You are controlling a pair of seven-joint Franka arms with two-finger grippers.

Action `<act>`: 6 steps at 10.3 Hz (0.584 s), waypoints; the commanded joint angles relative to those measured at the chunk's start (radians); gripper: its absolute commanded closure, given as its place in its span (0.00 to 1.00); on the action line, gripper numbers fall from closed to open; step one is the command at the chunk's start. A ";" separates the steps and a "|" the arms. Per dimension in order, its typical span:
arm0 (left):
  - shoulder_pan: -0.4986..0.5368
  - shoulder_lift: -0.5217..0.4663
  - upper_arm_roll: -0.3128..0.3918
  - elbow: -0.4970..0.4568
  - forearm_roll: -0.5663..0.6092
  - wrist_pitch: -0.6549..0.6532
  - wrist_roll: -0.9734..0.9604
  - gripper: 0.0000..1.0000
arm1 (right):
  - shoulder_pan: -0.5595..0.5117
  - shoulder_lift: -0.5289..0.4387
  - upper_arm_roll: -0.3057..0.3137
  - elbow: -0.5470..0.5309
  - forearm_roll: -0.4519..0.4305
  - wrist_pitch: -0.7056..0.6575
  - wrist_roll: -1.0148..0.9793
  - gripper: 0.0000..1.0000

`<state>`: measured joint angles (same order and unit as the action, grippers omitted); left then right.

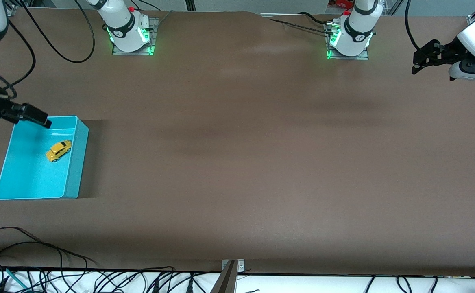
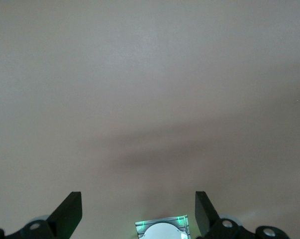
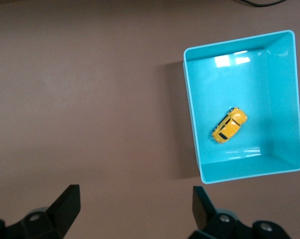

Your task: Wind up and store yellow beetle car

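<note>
The brown table (image 1: pixel 237 162) carries a turquoise bin (image 1: pixel 75 162) at the right arm's end; the yellow beetle car (image 1: pixel 58 150) rests inside, apparently stored. The right gripper (image 1: pixel 38 118) hangs over the table beside the bin, the left gripper (image 1: pixel 420 61) waits over bare table; both gape wide, holding nothing.

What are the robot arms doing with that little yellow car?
Right now, nothing is holding it. The tiny yellow beetle-shaped toy car sits on its wheels inside the turquoise plastic bin at the right arm's end of the brown table. The right gripper is open and empty, up over the table beside the bin. The left gripper is open too, waiting over the table at the left arm's end. So the car looks stored.
</note>
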<state>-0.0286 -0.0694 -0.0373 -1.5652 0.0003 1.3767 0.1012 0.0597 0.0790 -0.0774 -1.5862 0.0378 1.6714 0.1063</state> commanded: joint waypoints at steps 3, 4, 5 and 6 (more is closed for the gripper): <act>0.007 0.013 0.005 0.027 -0.014 -0.019 0.000 0.00 | 0.005 -0.109 -0.001 -0.100 -0.012 -0.013 -0.055 0.00; 0.006 0.013 0.004 0.027 -0.014 -0.019 -0.001 0.00 | 0.000 -0.110 -0.001 -0.100 -0.015 -0.016 -0.051 0.00; 0.006 0.014 0.004 0.027 -0.014 -0.019 -0.002 0.00 | -0.007 -0.108 0.004 -0.100 -0.036 -0.022 -0.050 0.00; 0.006 0.014 0.004 0.027 -0.014 -0.019 -0.002 0.00 | -0.038 -0.105 0.045 -0.098 -0.065 -0.024 -0.048 0.00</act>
<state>-0.0270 -0.0672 -0.0333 -1.5652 0.0003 1.3756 0.1012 0.0565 -0.0015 -0.0739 -1.6560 0.0092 1.6504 0.0717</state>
